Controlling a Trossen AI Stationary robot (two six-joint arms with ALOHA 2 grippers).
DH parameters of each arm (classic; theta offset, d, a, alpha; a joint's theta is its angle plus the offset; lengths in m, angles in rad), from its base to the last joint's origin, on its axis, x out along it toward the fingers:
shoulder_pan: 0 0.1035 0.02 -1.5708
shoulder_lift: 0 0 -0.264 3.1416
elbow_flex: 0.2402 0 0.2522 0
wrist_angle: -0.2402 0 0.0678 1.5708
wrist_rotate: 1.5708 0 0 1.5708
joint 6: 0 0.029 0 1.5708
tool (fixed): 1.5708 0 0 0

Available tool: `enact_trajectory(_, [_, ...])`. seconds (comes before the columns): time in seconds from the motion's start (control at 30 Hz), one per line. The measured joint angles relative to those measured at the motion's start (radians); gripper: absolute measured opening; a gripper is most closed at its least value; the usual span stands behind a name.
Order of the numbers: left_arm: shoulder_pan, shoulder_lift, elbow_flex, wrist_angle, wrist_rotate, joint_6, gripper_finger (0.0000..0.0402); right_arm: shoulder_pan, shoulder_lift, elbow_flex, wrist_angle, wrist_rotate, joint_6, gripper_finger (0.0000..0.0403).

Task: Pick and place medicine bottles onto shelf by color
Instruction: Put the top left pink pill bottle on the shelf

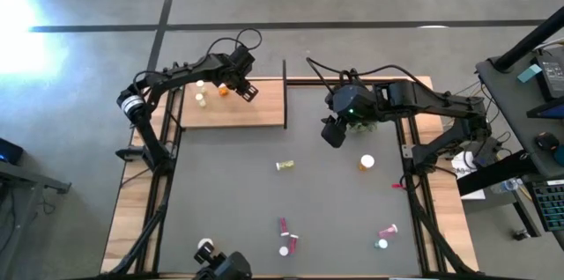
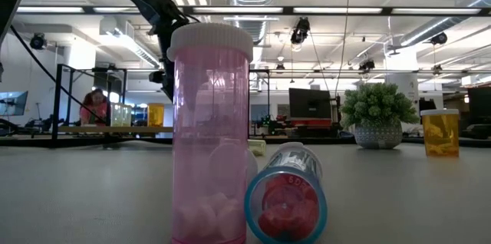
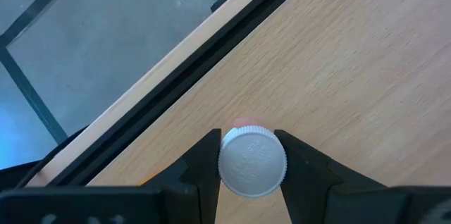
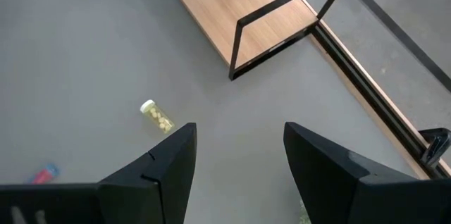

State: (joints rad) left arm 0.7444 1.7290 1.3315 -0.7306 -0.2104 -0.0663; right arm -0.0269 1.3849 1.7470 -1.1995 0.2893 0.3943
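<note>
Large grey mat (image 1: 291, 192) across the tabletop, wooden table rim (image 1: 132, 218) showing along its sides; light-wood shelf (image 1: 256, 111) at the far left part of the mat, thin black upright post (image 1: 285, 95) at its right end; in the right wrist view, same shelf (image 4: 232, 5) with the black frame (image 4: 282, 20) standing at its end.

Left arm (image 1: 167, 82) reaching over the shelf, left gripper (image 1: 236, 82) low above the board; in the left wrist view, fingers (image 3: 201, 164) part open around a white-capped bottle (image 3: 251, 162), upright, cap facing the camera, pinkish tint just visible behind the cap; colour of its body hard to tell. Right arm (image 1: 423, 104) stretched in from the right, right gripper (image 1: 335, 130) hovering over the mat just right of the post, jaws spread and holding nothing, bare mat between them in the right wrist view (image 4: 239, 168).

Small green plant (image 1: 366, 124) beside the right gripper; in the low view, same plant (image 2: 377, 113) in a pale pot.

On the shelf: two white bottles (image 1: 201, 93) and an orange one (image 1: 223, 91) near the left gripper. On the mat: yellowish bottle (image 1: 284, 165) lying near the middle; orange bottle (image 1: 367, 163) upright to its right; pink bottles (image 1: 286, 236) near the front edge, one upright (image 2: 211, 133), one on its side (image 2: 285, 202) touching it; two more (image 1: 385, 236) at front right.
</note>
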Motion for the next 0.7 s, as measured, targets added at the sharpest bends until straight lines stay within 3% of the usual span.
enact_trajectory(0.7, [0.000, -0.001, -0.009, -0.011, 0.017, 0.047, 0.0105, 0.000, 0.000, 0.000, 0.000, 0.000, 0.000, 0.0206])
